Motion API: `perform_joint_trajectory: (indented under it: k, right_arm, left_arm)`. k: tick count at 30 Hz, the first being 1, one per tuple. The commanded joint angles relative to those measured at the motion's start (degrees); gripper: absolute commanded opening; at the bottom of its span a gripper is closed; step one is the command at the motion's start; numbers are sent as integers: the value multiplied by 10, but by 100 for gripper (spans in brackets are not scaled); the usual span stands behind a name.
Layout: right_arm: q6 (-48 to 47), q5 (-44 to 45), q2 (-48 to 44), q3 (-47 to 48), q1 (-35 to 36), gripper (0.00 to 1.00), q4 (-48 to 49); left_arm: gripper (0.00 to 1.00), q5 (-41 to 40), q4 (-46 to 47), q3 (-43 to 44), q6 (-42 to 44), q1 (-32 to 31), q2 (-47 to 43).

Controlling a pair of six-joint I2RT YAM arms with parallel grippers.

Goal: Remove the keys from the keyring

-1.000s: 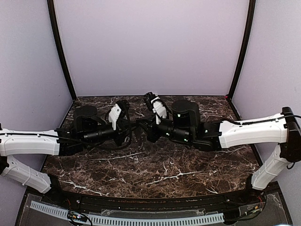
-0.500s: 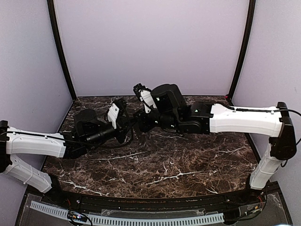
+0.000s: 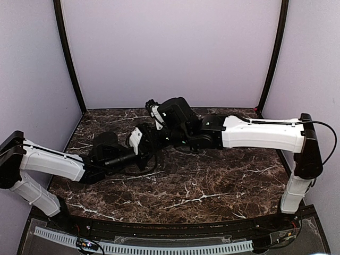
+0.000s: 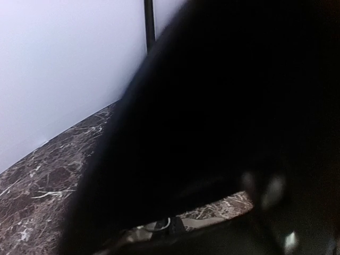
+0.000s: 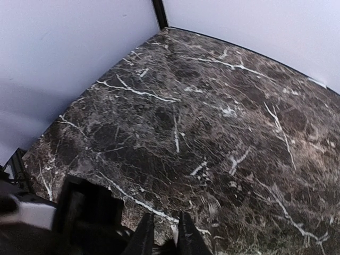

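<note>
I cannot see the keyring, it is hidden. I think it is where the two tools meet, up above the counter (image 3: 212, 186). The left tool (image 3: 142, 142) is pressed together, but on what I cannot tell. The right tool (image 5: 163, 227) has its tips a little apart. The step looks like working a key off. Next, I think the right tool must pinch a key.

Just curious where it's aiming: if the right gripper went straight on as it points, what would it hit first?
Most likely the left gripper: it is right in front of the right gripper's fingers, before the tabletop, though depth is hard to judge.
</note>
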Motion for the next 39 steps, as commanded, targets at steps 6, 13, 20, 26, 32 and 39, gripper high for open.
perform_joint_trajectory:
  k: [6,13,20,26,32,39]
  right_arm:
    - [14,-81,-8,31,13,46,143]
    - [-35,-99,-76,-24,13,64,202]
    - [-110,-98,-180,-117,11,82,252]
    - [-102,-163,-243,-199,-42,88,287]
    - [-115,-275,-271,-272,-86,91,341]
    - [-59,-339,-258,-332,-130,90,427]
  left_arm:
    - [0,85,95,-18,-27,-15,-19]
    - [0,88,127,-29,-67,-11,-30]
    - [0,138,179,-50,-151,11,-55]
    - [0,175,215,-79,-235,39,-96]
    - [0,247,225,-76,-306,75,-97]
    - [0,296,243,-81,-344,87,-107]
